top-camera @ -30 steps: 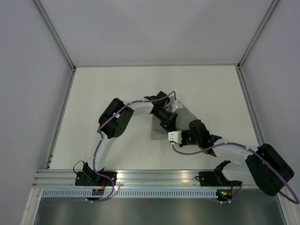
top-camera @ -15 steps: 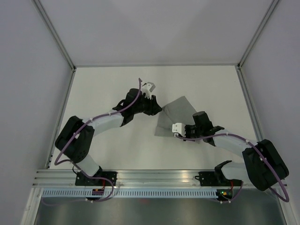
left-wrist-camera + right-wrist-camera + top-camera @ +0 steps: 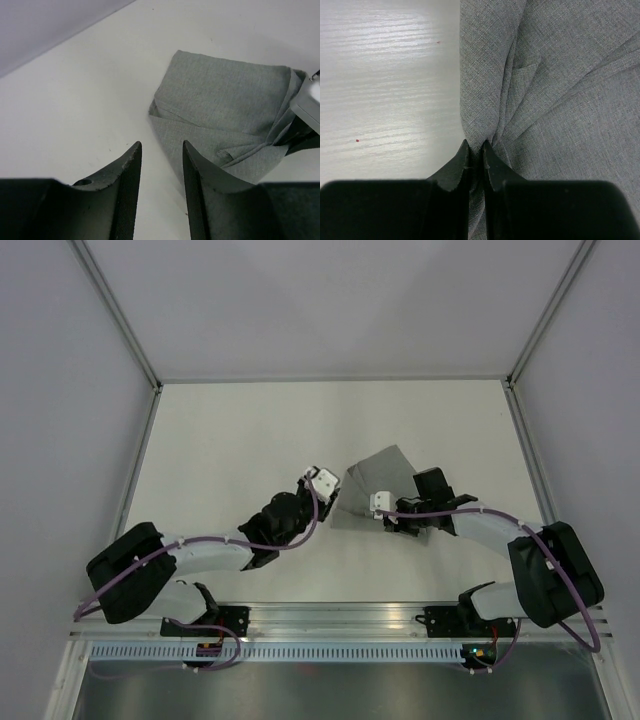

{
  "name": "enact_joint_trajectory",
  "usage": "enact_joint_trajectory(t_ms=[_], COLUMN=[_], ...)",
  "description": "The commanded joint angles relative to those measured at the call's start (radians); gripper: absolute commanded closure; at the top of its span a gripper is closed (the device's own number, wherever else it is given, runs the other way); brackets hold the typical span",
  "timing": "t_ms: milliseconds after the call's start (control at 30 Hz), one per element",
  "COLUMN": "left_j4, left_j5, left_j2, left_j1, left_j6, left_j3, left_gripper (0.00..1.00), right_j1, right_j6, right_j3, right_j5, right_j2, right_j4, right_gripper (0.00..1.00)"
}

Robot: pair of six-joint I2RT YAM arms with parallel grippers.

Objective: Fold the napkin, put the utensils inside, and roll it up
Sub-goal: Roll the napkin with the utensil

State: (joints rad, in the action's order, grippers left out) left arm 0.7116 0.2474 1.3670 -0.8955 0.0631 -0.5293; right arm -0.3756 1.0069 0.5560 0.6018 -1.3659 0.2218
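The napkin (image 3: 378,478) is a crumpled, loosely folded grey cloth right of the table's middle. My right gripper (image 3: 475,145) is shut on a bunched fold at the napkin's (image 3: 560,75) near edge; from above it (image 3: 385,518) sits at the cloth's near side. My left gripper (image 3: 161,145) is open with nothing between its fingers, just short of the napkin's (image 3: 225,105) left edge. In the top view it (image 3: 332,498) hangs beside the cloth's left corner. No utensils are in view.
The white table (image 3: 220,440) is boxed in by pale walls at the left, the back and the right. An aluminium rail (image 3: 330,615) carrying both arm bases runs along the near edge.
My left arm has swung off the napkin, out to the left and up, and its jaws have widened. My right gripper has shifted slightly farther away, still holding the cloth.
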Motion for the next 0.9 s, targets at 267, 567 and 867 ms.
enact_joint_trajectory(t_ms=[267, 567, 867], left_j4=[0.230, 0.244, 0.256], left_j5=[0.269, 0.165, 0.050], left_j2=[0.202, 0.386, 0.509], left_j1=[-0.279, -0.385, -0.385], left_j6=[0.510, 0.690, 0.799], left_j3=[0.040, -0.034, -0.107], left_gripper=[0.46, 0.41, 0.38], right_j1=[0.035, 0.044, 0.049], right_j6=[-0.004, -0.010, -0.014], right_j3=[0.050, 0.056, 0.059], right_j5=[0.044, 0.035, 0.035], right_j2=[-0.091, -0.102, -0.110], right_j4=[0.106, 0.111, 0.108], right_gripper=[0.99, 1.00, 1.00])
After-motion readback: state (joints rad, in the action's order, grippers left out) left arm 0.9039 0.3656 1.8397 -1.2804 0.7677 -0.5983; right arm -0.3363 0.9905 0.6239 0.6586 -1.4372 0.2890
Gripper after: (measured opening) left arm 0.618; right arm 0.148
